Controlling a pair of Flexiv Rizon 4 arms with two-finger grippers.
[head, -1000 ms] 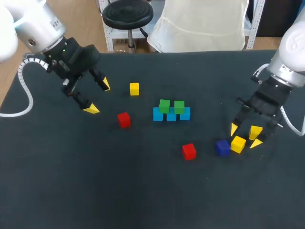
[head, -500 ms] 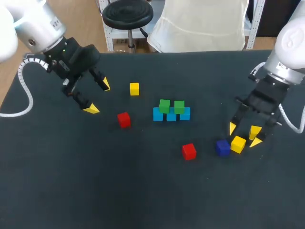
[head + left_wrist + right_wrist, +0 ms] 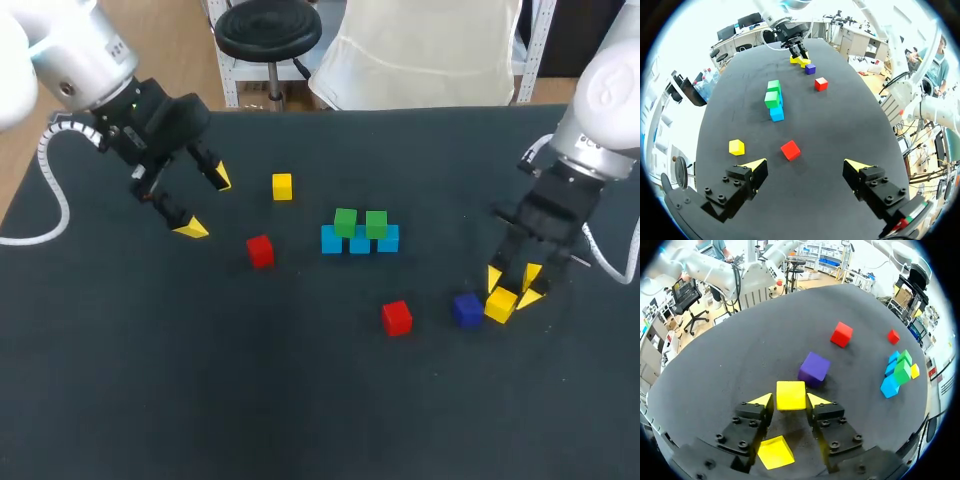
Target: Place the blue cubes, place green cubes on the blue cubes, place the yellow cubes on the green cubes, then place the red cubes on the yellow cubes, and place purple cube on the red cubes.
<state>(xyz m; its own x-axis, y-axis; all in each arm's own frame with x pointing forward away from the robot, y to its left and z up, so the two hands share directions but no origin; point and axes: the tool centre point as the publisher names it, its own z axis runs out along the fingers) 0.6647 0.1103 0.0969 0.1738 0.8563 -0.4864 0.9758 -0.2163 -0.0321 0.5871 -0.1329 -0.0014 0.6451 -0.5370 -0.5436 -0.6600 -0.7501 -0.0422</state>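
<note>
Two yellow fingertips of our right claw (image 3: 790, 401) close in on a yellow block (image 3: 791, 395), one from each side, but this claw is not yet clamped on it. The block is low down at the black table (image 3: 300, 420), near the right edge.

One purple block (image 3: 814, 368) sits just ahead of the claw, right beside that block. A second yellow block (image 3: 775, 452) lies under the claw, behind its fingertips.

Farther out, toward the middle, we see a red block (image 3: 397, 317) alone on the table. Past it is the small pile. Three light blue blocks (image 3: 360, 243) stand in a row, with small gaps between them. Two green blocks (image 3: 345, 221) sit on top of that row, side by side.

On the far side of the pile are a second red block (image 3: 260, 250) and a third yellow block (image 3: 282, 186). They stand apart from each other and from the pile.

Our left claw (image 3: 206, 204) hangs over the table near these two. Its fingers are wide apart and hold nothing. From its own camera, the second red block is just ahead of the gap between the fingers, and the third yellow block is ahead of one finger, off to that side.

So we count three yellow, two red, one purple, three light blue and two green.
</note>
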